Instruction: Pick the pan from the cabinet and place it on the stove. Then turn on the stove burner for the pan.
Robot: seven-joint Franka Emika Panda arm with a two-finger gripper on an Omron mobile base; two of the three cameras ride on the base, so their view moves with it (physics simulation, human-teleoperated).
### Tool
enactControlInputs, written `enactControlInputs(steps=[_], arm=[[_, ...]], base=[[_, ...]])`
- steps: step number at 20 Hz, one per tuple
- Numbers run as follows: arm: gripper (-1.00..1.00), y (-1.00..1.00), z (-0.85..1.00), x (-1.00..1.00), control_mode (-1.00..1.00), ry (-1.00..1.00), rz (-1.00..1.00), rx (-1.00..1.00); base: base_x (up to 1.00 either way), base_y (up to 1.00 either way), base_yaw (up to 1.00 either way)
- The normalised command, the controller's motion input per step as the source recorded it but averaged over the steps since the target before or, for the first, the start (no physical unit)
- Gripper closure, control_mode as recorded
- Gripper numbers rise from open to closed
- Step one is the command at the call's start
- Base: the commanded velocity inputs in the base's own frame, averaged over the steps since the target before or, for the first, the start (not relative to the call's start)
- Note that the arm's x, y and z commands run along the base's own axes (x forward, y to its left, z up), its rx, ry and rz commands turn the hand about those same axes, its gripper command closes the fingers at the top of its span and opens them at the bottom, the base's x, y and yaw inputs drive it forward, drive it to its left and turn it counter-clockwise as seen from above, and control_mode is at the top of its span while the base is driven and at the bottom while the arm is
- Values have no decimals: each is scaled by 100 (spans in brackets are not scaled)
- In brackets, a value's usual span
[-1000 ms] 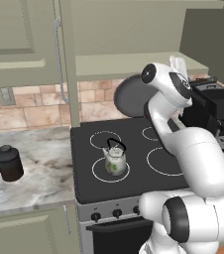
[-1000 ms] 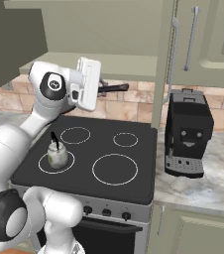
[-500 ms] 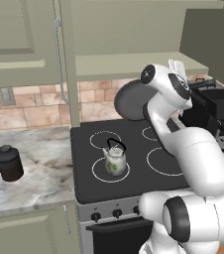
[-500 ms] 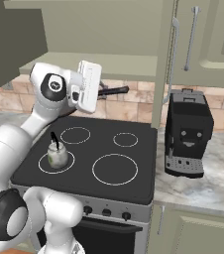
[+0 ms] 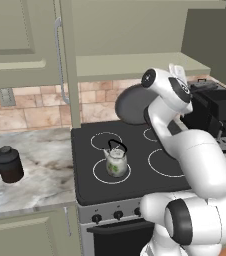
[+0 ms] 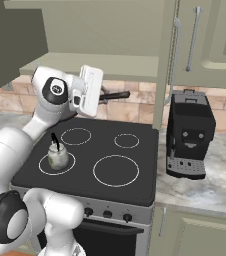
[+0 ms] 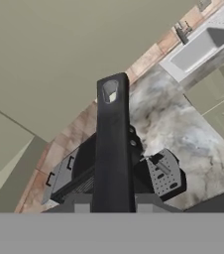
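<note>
Clearly the gripper (image 7: 113,201) is closed on the handle of the pan (image 5: 131,104): in the hand view the long dark handle runs straight up from between the two finger tips, which sit tight against its sides with no gap showing. The handle's far end, with its hanging hole, points away from the hand.

From the left base view the pan is held on edge in the air, its round dark grey underside facing the camera, above the back edge of the stove (image 5: 135,182) and in front of the brick backsplash (image 5: 30,112). It touches neither the glass nor the wall. From the right base view the handle juts out sideways past the white hand toward the cabinet (image 6: 205,45), whose door stands edge-on beside the coffee machine (image 6: 189,132).

Below the pan, the largest burner ring (image 6: 115,170) lies bare at the front of the cooktop. A small green-patterned kettle (image 5: 115,160) stands upright inside another ring on the opposite front side. A dark canister (image 5: 9,164) sits on the marble counter (image 5: 35,170), well apart from the stove.
</note>
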Motion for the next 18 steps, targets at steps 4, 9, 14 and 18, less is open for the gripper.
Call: enactControlInputs(steps=[4, 9, 14, 18], arm=[[100, 0, -10, 4, -100, 0, 0, 2], [100, 0, -7, 4, -100, 0, -1, 3], [100, 0, -8, 1, -100, 0, -4, 3], [100, 0, -10, 0, -100, 0, -6, 3]], base=[[0, 0, 0], [0, 0, 0], [0, 0, 0], [0, 0, 0]])
